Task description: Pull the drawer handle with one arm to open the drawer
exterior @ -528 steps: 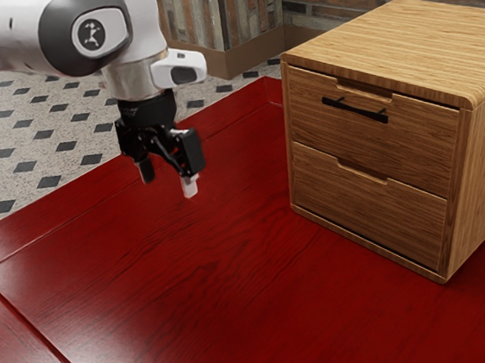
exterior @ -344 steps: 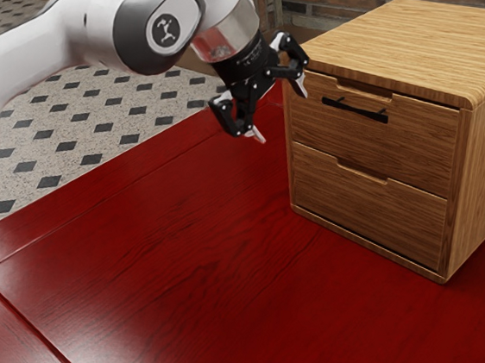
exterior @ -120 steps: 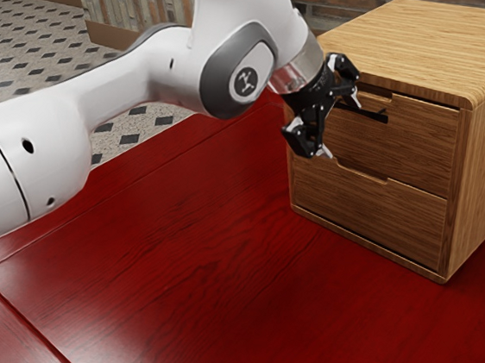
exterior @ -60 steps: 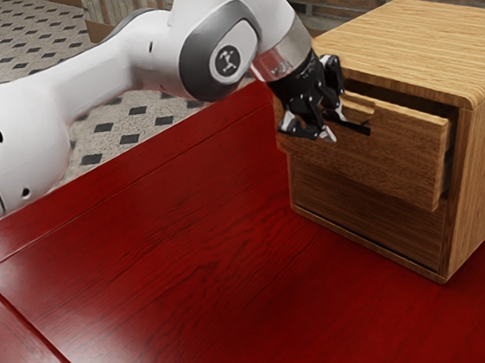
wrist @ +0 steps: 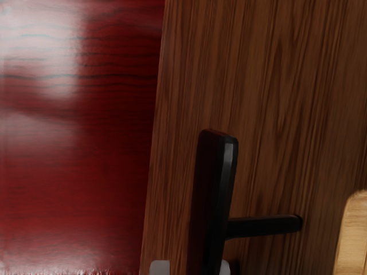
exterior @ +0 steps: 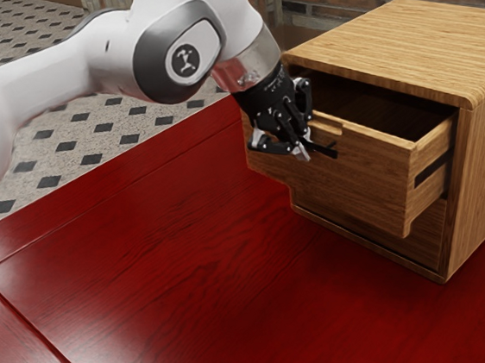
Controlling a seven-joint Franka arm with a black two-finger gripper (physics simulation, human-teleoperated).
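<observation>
On the table [exterior: 178, 296], the cabinet [exterior: 413, 43] had its top drawer [exterior: 356, 176] drawn partly out, farther than half a second before, so we judged the opening still under way. Our jaws stayed clamped on the handle [wrist: 213, 195] at its front.

Cabinet [exterior: 430, 45] sits on table [exterior: 213, 300] at exterior view's right. Top drawer [exterior: 355, 180] sticks out twd the view's left, above lower drawer [exterior: 427, 240], which is flush w/ cabinet front. Gripper [exterior: 291, 145] is at drawer front on handle [exterior: 324, 147], prob. one finger each side.
</observation>
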